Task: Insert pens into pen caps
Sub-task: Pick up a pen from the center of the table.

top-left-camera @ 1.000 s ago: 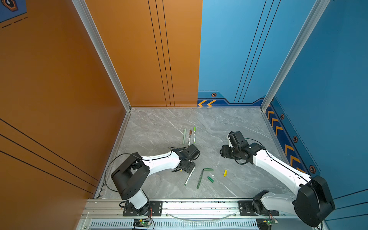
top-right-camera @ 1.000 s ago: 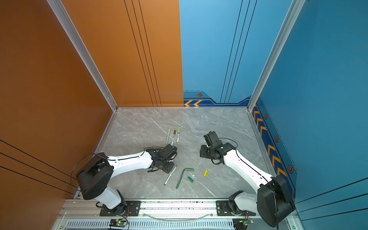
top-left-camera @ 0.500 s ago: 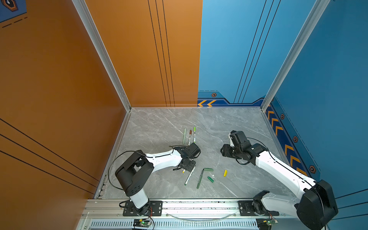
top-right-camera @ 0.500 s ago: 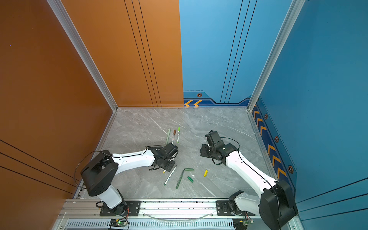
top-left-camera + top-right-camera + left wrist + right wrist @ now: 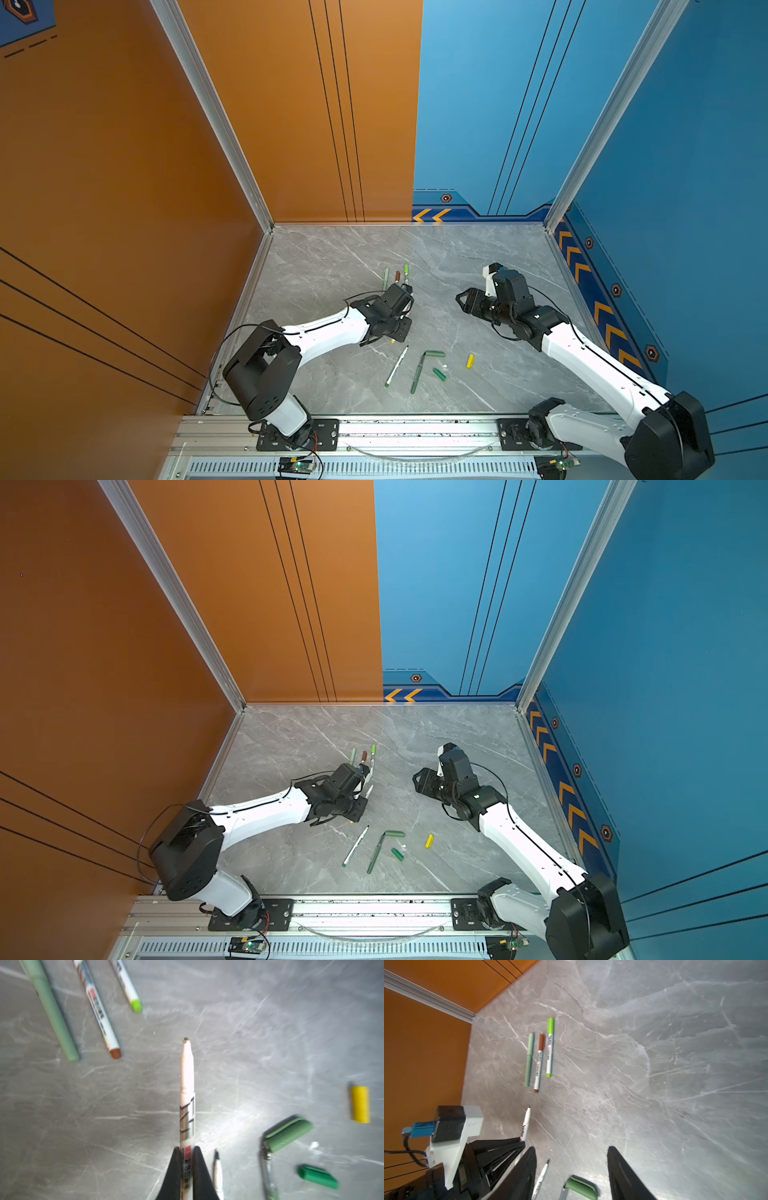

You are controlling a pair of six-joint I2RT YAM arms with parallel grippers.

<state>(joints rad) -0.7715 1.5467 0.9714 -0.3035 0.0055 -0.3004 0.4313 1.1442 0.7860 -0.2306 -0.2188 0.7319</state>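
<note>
Grey veined marble tabletop [image 5: 332, 257]: Left fingers [image 5: 173, 1169] clamp a smooth white-barrelled pen [image 5: 187, 1076], bare tip projecting ahead. Yellow cap [image 5: 360, 1104], a short plastic cylinder, lies flat toward the right arm's side, long axis roughly parallel to the pen. Right fingers [image 5: 625, 1174] stand apart, empty, probably nearer it

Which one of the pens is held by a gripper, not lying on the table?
The uncapped white-barrelled pen, clamped in the left gripper with its tip pointing outward. The rest lie loose on the table.
</note>
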